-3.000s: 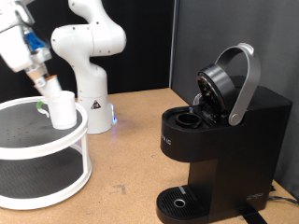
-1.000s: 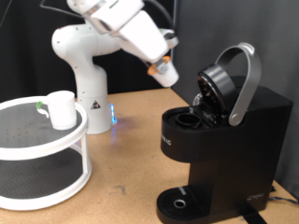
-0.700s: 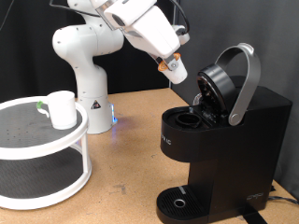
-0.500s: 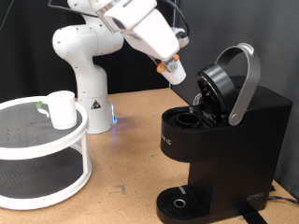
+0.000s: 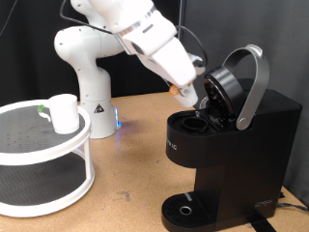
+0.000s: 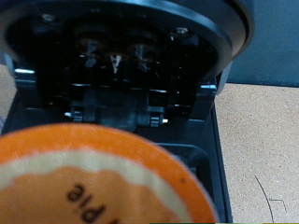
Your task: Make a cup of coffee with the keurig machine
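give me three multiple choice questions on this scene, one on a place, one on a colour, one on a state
1. Where does the plain white cylindrical cup stand?
A. on the round white two-tier stand
B. on the drip tray
C. on the wooden table

2. What colour is the round pod top close to the wrist camera?
A. green
B. orange
C. blue

3. How is the lid of the boxy black keurig machine?
A. shut
B. removed
C. raised open

Answers: 1 A, it sits on the stand's top tier. 2 B, an orange disc fills the wrist view. 3 C, the silver handle band stands up, and the gripper is at the opening.
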Robot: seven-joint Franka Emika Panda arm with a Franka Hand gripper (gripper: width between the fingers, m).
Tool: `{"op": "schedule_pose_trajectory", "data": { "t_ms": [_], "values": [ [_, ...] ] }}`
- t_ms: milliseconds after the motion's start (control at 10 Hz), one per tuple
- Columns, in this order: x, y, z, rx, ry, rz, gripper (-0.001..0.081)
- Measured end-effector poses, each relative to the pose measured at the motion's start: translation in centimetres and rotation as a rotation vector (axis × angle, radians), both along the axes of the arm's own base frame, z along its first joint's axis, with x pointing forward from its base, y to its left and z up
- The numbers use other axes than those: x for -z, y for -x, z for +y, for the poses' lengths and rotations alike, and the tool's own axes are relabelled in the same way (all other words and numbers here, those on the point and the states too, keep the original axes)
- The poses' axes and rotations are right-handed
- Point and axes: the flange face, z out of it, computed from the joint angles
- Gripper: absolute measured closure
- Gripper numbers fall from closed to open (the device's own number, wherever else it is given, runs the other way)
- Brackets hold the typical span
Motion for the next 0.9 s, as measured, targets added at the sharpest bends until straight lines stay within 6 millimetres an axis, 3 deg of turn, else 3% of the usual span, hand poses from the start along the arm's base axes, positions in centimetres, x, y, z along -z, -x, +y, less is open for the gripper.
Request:
{"op": "schedule_pose_trajectory", "data": {
  "t_ms": [300,900],
  "values": [
    [0.9,0.2,1.8,-0.028,0.013,0.005,0.0374],
    [3.5,0.3,3.2,-0.011,0.098,-0.003,0.0374]
  ]
}}
